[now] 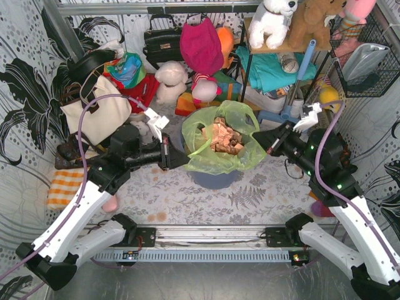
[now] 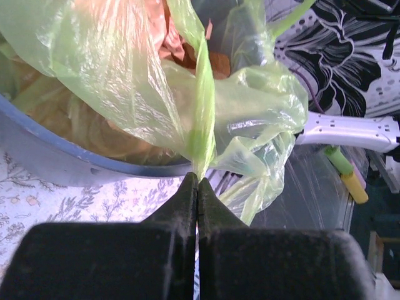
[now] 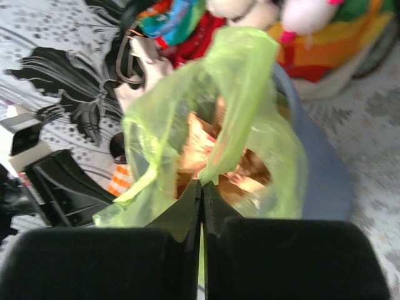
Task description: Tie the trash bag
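The lime-green trash bag sits in a blue-grey round bin at the table's middle, open at the top, with brown crumpled scraps showing inside. My left gripper is at the bag's left edge, shut on a gathered strip of the bag's plastic. My right gripper is at the bag's right edge, shut on another strip of the bag's rim. In the right wrist view the left gripper's black body shows beyond the bag.
A white tote bag with black straps stands at the back left. Stuffed toys, handbags and a shelf crowd the back. An orange checked cloth lies at the left. A wire basket hangs at the right.
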Action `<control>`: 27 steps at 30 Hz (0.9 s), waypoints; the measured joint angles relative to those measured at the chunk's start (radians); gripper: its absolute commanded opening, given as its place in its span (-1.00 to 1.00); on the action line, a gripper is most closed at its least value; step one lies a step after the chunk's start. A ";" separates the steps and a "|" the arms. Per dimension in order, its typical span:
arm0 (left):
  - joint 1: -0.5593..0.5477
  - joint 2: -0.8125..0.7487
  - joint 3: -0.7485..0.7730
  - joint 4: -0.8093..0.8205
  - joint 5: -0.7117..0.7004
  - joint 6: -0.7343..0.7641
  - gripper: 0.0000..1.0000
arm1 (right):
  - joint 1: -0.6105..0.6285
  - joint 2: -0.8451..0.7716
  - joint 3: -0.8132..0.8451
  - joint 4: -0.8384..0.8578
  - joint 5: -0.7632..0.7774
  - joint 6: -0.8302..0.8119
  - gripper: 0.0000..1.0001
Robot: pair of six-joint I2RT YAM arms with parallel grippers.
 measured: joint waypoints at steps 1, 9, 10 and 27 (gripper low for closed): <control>0.000 0.004 -0.003 -0.004 0.017 0.005 -1.00 | 0.000 -0.021 -0.016 -0.029 0.020 0.000 -1.00; 0.000 0.023 0.003 -0.079 0.146 0.064 -1.00 | 0.000 -0.108 -0.072 -0.133 0.097 0.000 -1.00; 0.000 0.029 0.015 -0.088 0.156 0.071 -1.00 | 0.000 -0.100 -0.064 -0.135 0.098 -0.001 -1.00; 0.000 0.126 0.377 0.063 -0.278 0.047 -1.00 | 0.000 0.226 0.370 -0.007 0.148 -0.134 -1.00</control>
